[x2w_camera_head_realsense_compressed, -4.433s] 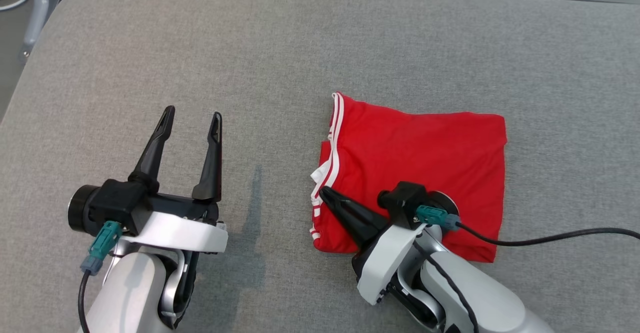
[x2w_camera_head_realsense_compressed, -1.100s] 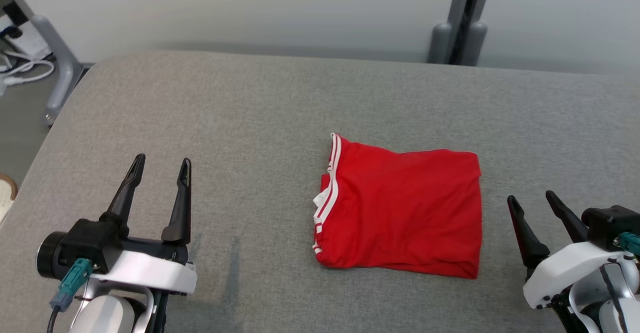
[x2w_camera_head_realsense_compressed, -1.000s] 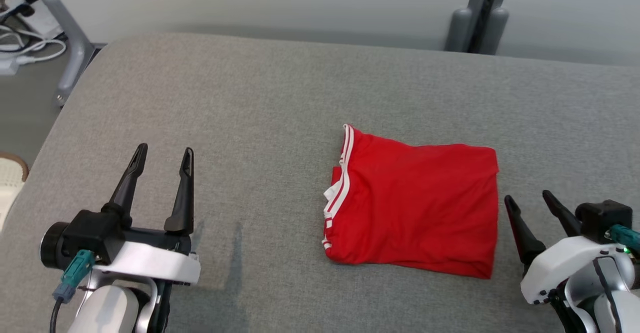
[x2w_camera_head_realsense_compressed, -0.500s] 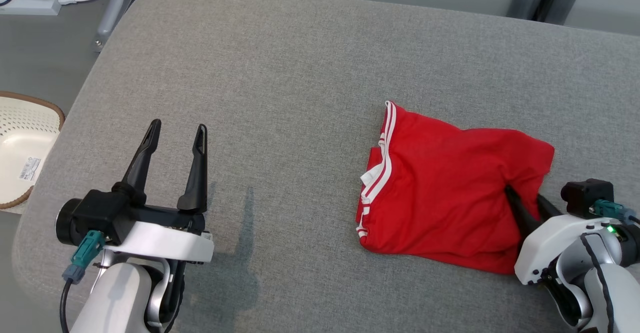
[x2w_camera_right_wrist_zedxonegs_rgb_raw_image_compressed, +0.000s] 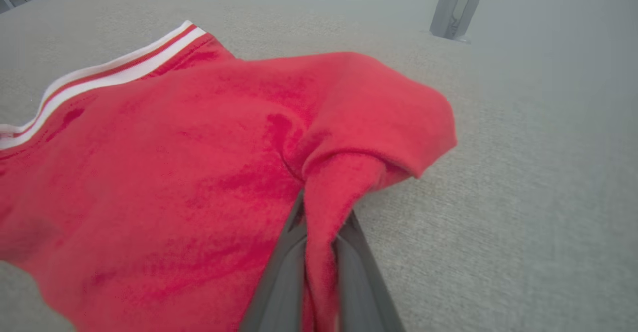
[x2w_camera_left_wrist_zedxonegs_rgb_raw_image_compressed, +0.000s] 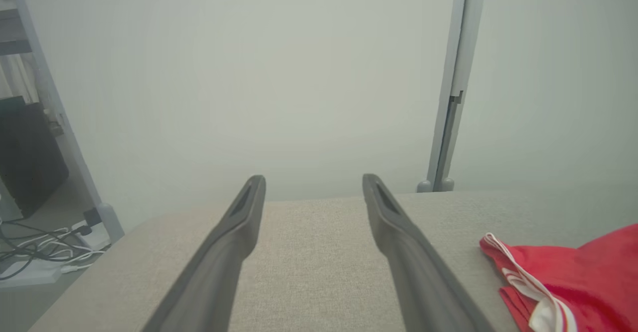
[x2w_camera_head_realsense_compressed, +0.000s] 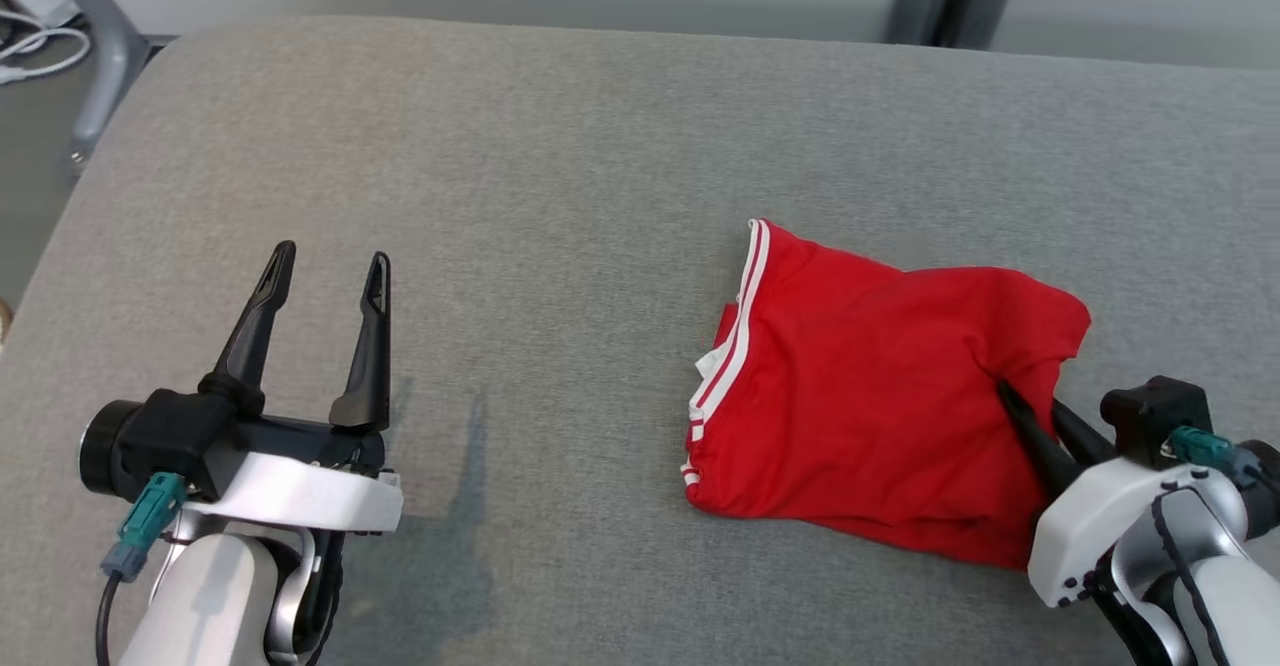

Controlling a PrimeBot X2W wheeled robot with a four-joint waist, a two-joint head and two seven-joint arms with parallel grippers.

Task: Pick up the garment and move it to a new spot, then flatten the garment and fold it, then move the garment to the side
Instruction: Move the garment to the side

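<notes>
Gripping the garment (x2w_camera_head_realsense_compressed: 860, 396): right tool (x2w_camera_head_realsense_compressed: 1025, 401) is closed down on a pinch of it, fingers nearly together with a ridge of red cloth squeezed between them, which is clear in the right wrist view. Grip point is on the garment edge nearest that tool, roughly midway along it. Cloth puckers right at the fingertips, and the corner just beyond and to the right of the tips is humped up off the surface. Can't tell how many layers are in the pinch, probably not all of them. Rest of the garment spreads ahead and to the left of the right tool, lying folded on the grey fabric counter (x2w_camera_head_realsense_compressed: 550, 196). White-striped trim (x2w_camera_head_realsense_compressed: 735, 316) runs along the side farthest from the right tool, facing the left tool (x2w_camera_head_realsense_compressed: 332, 252)

Left tool is wide open, nothing between its fingers, held over bare counter. Garment is well apart from it, off to its right. In the left wrist view the striped corner shows low on the right, past the right-hand finger. Ahead of the left tool: counter's far edge, pale wall, a grey upright post (x2w_camera_left_wrist_zedxonegs_rgb_raw_image_compressed: 451, 97). Some cables (x2w_camera_left_wrist_zedxonegs_rgb_raw_image_compressed: 30, 257) on the floor off to its left
</notes>
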